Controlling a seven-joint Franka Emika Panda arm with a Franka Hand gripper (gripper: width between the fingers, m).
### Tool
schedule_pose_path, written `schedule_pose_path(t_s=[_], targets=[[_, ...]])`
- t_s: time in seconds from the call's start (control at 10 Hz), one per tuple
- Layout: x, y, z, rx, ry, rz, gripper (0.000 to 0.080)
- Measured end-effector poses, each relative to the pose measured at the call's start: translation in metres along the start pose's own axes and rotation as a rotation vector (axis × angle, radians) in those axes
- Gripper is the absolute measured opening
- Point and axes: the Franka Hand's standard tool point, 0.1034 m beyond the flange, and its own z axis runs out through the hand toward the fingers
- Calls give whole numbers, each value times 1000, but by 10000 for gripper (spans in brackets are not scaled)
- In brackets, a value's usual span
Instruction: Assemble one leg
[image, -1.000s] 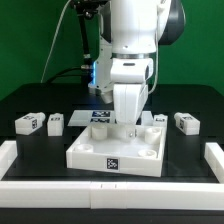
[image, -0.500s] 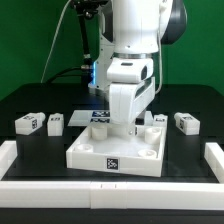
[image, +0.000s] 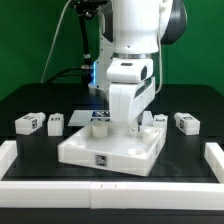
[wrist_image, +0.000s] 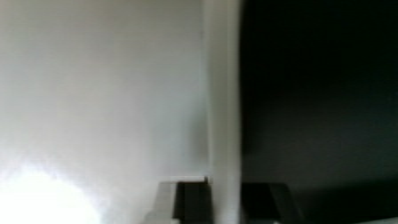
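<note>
Gripper (image: 126, 126) sits low at the far side of the tabletop (image: 105, 158), astride its rear wall. In the wrist view my gripper (wrist_image: 222, 200) shows two dark fingers (wrist_image: 189, 198) either side of a pale upright edge, so I log it as pinched on the tabletop's wall. That view is blurred: white surface on one side of the edge, black on the other.

Table (image: 30, 100): black, the largest surface, with everything resting on it.

Rail (image: 110, 190): a white border along the near edge, with raised ends at the exterior view's left and right.

Tabletop: a white square tray with a small tag on its front face. It sits skewed to the rail, one corner nearer the camera.

Marker board (image: 85, 117): flat, white, tagged, lying behind the tabletop towards the exterior view's left and partly hidden by my arm.

Legs, smallest items, all lying loose on the table and apart from the tabletop:
- one leg (image: 27, 123) far out on the exterior view's left
- second leg (image: 56, 121) just beside it, nearer the tabletop
- third leg (image: 160, 119) near the tabletop on the exterior view's right
- fourth leg (image: 186, 122) further out on that side

I am touching none of them.
</note>
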Motion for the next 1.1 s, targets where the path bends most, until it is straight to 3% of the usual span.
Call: schedule_pose_path(t_s=[0.5, 0.6, 0.8, 1.0, 1.1], targets=[[0, 0, 0, 1, -1, -4, 59], [3, 7, 0, 19, -13, -53, 59], [17, 28, 0, 4, -2, -116, 59], [35, 45, 1, 12, -1, -160, 59], [43, 51, 1, 3, 5, -175, 59]])
